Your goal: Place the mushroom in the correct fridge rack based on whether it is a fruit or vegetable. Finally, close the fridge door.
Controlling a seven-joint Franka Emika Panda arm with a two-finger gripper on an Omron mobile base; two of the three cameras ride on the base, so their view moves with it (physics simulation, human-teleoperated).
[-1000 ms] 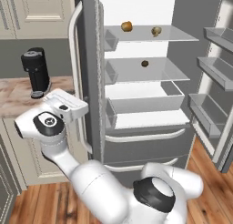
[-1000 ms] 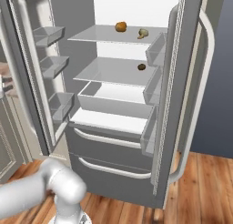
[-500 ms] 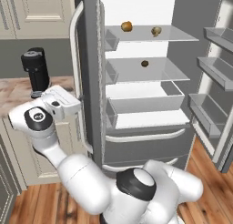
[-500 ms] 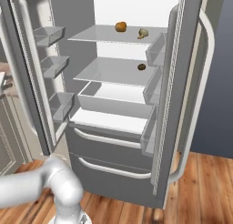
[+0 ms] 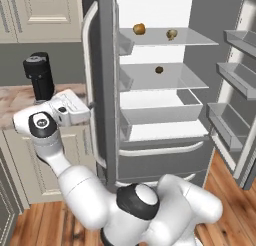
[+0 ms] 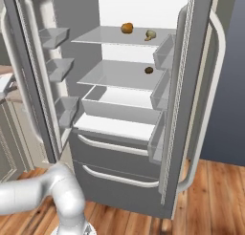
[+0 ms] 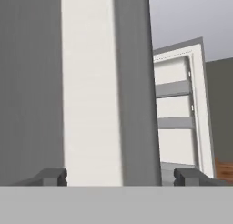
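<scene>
The mushroom (image 5: pixel 171 34) already lies on the fridge rack (image 5: pixel 195 37), upper right; the empty, wide-open hand (image 7: pixel 120 176) must close both doors.

Black coffee machine (image 5: pixel 39 76) stands on counter (image 5: pixel 15 101).

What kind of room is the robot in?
It looks like a kitchen, though a computer-drawn one. There is a big grey fridge with both doors open, a black coffee machine on a speckled stone counter, and cream cupboards above.
</scene>
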